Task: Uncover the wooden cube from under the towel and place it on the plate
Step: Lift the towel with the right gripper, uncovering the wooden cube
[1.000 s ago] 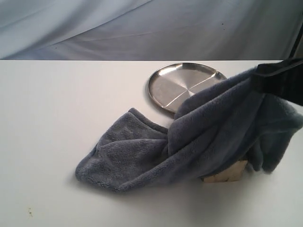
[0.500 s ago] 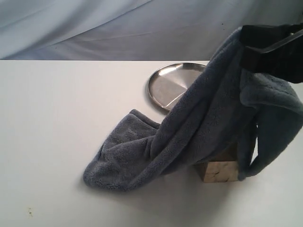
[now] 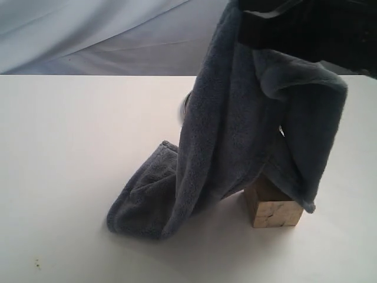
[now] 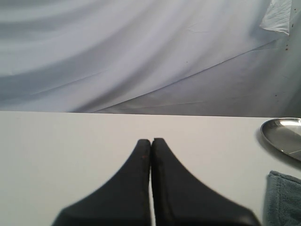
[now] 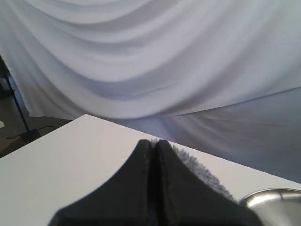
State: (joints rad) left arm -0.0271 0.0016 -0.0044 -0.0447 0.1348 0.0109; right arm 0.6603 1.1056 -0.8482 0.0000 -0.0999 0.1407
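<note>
Left gripper [image 4: 151, 146] is closed, its two dark fingers pressed together with nothing between them. It hovers above bare bench [image 3: 70, 147], well apart from the work and out of the exterior view.

Moving right, the low end of the towel [image 3: 224, 135] lies bunched on the bench. From there the cloth rises in a tall, steep column to the top of the exterior view. A second ago it was only a low drape, and half a second ago it was partway up.

Behind that column the plate [image 3: 184, 109] now shows only as a thin bright sliver at the cloth's left edge, where earlier much of it was open to view.

Further right, the wooden cube [image 3: 275, 213] stands on the bench with its front face and part of its top exposed. A second ago only a strip peeped out. A hanging fold touches its far top edge and a hem dangles by its right corner, so I judge it not quite free.

At the upper right, the right gripper [image 3: 283, 26] is clamped on the towel's upper edge, and the right wrist view shows fleece poking past its closed fingers. I judge the uncovering nearly done: the towel needs carrying aside before the cube can be picked.
</note>
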